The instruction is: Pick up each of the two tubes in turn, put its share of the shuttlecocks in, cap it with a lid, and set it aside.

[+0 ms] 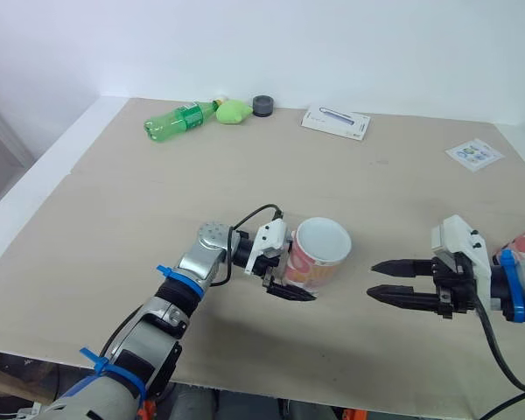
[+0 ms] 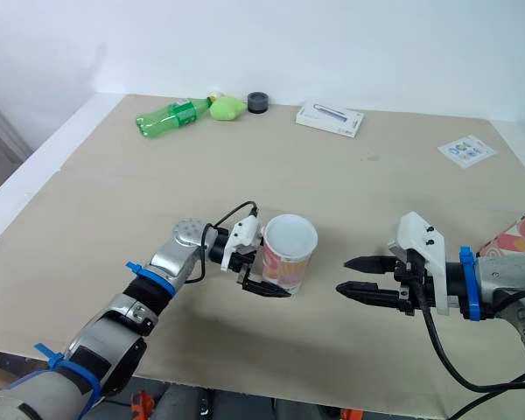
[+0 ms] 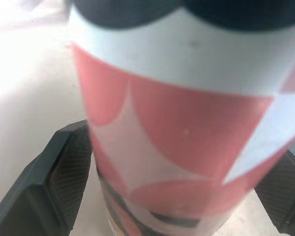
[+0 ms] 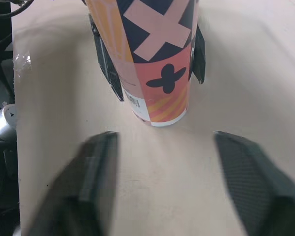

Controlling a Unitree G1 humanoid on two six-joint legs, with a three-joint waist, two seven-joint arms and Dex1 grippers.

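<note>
The left gripper [image 1: 299, 273] is clamped on the tube [image 1: 319, 254] just below the centre of the frame. One black finger lies along the tube's near side and the other sits behind it. The tube's top faces up, capped with a white lid. The right gripper [image 1: 385, 280] hangs at the lower right, empty, with its fingers apart and its tips aimed at the tube, near it but not touching.

The step in hand looks like the setting aside of a filled tube: the grip is made, and the tube has been loaded and capped. The next move calls for a steady hold with the mouth kept upward, while the free right gripper comes in to take over the tube.

The left wrist view shows the ribbed pads [image 3: 64, 172] pressed against the red-and-white wall. The right wrist view adds what that close view cannot: the tube's base seems to rest on the table [image 1: 157, 201], with a black finger on each flank. The eye views give the wider spread — a green bottle [image 1: 179, 120] and a white box [image 1: 335, 122] along the top. A pink-patterned thing [image 2: 518, 232] is cut off at the right edge; it may be the second tube, but that cannot be told.
</note>
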